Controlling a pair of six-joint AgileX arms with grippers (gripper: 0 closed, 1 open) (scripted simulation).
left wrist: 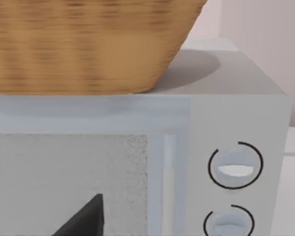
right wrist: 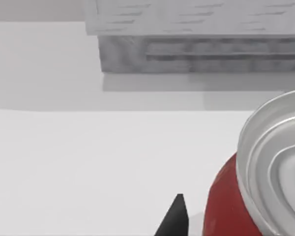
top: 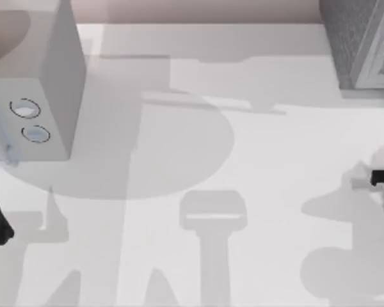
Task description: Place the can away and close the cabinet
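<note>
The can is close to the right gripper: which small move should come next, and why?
Probably ease the right gripper toward the can and get the fingers around it. The can stands on the table beside a fingertip, not visibly held, and the cabinet lies beyond.

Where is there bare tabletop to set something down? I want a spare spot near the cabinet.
The widest bare stretch of table runs between the pale box with two dials at left and the cabinet at far right. It is tighter at the right edge, where the right gripper hangs beside the can.
</note>
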